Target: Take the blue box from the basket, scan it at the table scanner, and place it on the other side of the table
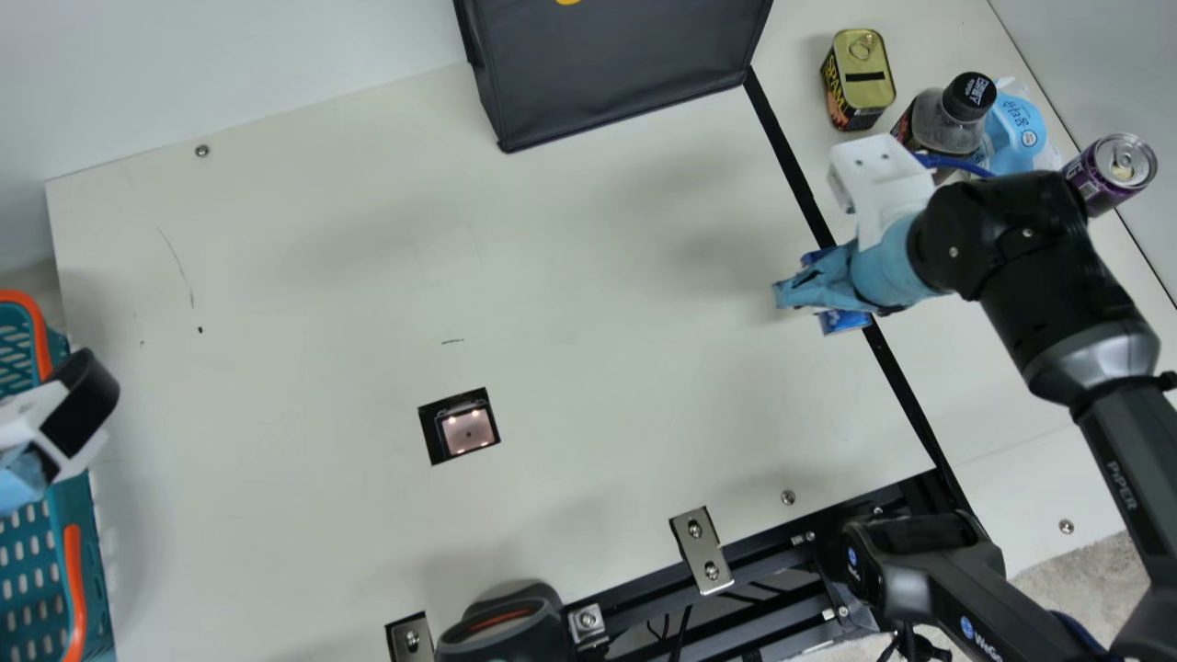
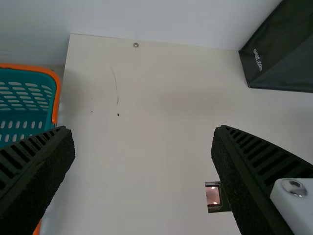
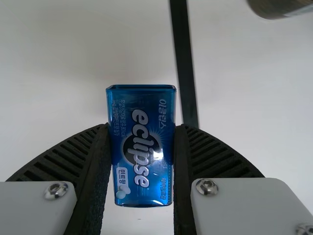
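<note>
Right wrist view: the blue box (image 3: 142,156) is grasped by the right gripper (image 3: 142,129), ribbed fingers pressing its two long narrow sides, one end jutting past the fingertips. It looks like a small, light, stiff case of glossy plastic, so it should keep its shape under a moderate squeeze; the smooth walls could slip or pivot if the pads meet them unevenly. The long sides near the middle are the place to hold, leaving the broad faces free. In the main view the box sits well to the right of the table scanner (image 1: 467,430).

The left gripper (image 2: 143,129) is spread wide with nothing between its fingers, over the side left of the scanner.

As for containers, the teal basket (image 1: 37,542) with orange handles stands well left of the scanner; what it may hold cannot be told. A black bag (image 1: 616,74) is beyond the scanner, its inside hidden. Far right of the scanner and beyond it stand a square food tin (image 1: 860,78), a black-capped bottle (image 1: 947,119), its fill unclear, and a purple can (image 1: 1108,170).
</note>
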